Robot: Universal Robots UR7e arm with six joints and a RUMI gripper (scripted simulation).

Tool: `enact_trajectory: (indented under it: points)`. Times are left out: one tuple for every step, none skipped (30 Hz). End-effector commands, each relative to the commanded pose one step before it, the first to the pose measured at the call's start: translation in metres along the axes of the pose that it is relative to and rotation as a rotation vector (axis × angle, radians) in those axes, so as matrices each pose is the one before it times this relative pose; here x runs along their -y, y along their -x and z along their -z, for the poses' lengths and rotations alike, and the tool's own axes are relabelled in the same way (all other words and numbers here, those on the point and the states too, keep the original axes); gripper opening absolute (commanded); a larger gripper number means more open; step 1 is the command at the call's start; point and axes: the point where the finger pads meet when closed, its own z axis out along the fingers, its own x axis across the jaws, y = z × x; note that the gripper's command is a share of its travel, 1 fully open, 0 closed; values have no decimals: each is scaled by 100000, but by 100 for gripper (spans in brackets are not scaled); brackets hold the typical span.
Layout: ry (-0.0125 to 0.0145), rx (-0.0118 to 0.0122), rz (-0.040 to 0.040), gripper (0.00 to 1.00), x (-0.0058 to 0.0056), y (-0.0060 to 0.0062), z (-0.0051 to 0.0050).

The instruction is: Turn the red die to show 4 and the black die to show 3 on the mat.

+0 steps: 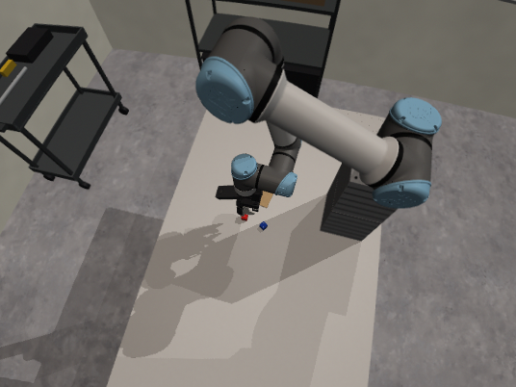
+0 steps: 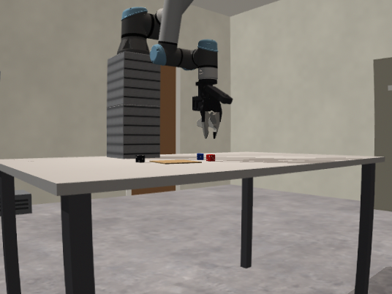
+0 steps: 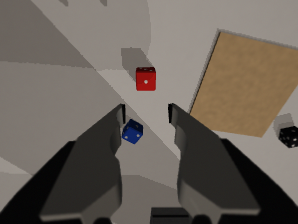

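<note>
The red die [image 3: 145, 78] lies on the table left of the tan mat [image 3: 245, 85], and one pip faces the wrist camera. The blue die [image 3: 132, 132] lies close by, partly behind my left finger. The black die [image 3: 289, 135] lies off the mat at its far side. My gripper [image 3: 146, 105] [image 2: 210, 135] hangs well above the table, over the red die [image 2: 210, 157] and the blue die [image 2: 200, 156]. Its fingers are narrowed, with a clear gap and nothing between them. From above, the gripper [image 1: 246, 210] covers part of the red die [image 1: 245, 218].
The grey ribbed arm pedestal [image 2: 134, 106] stands on the table behind the black die [image 2: 140, 159] and the mat [image 2: 175, 161]. A black cart [image 1: 48, 96] stands on the floor off the table's left.
</note>
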Motion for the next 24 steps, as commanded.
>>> enact_trajectory:
  points:
    - [-122, -2, 0, 24, 53, 0, 41]
    - [0, 0, 0, 24, 0, 0, 0]
    - [0, 0, 0, 24, 0, 0, 0]
    - [0, 0, 0, 24, 0, 0, 0]
    - [0, 0, 0, 24, 0, 0, 0]
    - [0, 0, 0, 24, 0, 0, 0]
    - [0, 0, 0, 24, 0, 0, 0]
    - [0, 0, 0, 24, 0, 0, 0]
    - [0, 0, 0, 24, 0, 0, -2]
    - [0, 0, 0, 24, 0, 0, -4]
    - [0, 0, 0, 24, 0, 0, -8]
    - [0, 0, 0, 24, 0, 0, -12]
    - [0, 0, 0, 24, 0, 0, -17]
    - [0, 0, 0, 24, 0, 0, -23]
    - [0, 0, 0, 24, 0, 0, -30]
    - [1, 0, 0, 24, 0, 0, -37]
    - [1, 0, 0, 24, 0, 0, -45]
    - [1, 0, 0, 24, 0, 0, -52]
    - [1, 0, 0, 24, 0, 0, -60]
    - [1, 0, 0, 24, 0, 0, -68]
    - [0, 0, 0, 24, 0, 0, 0]
    - [0, 0, 0, 24, 0, 0, 0]
    - [1, 0, 0, 24, 0, 0, -76]
    - [1, 0, 0, 24, 0, 0, -85]
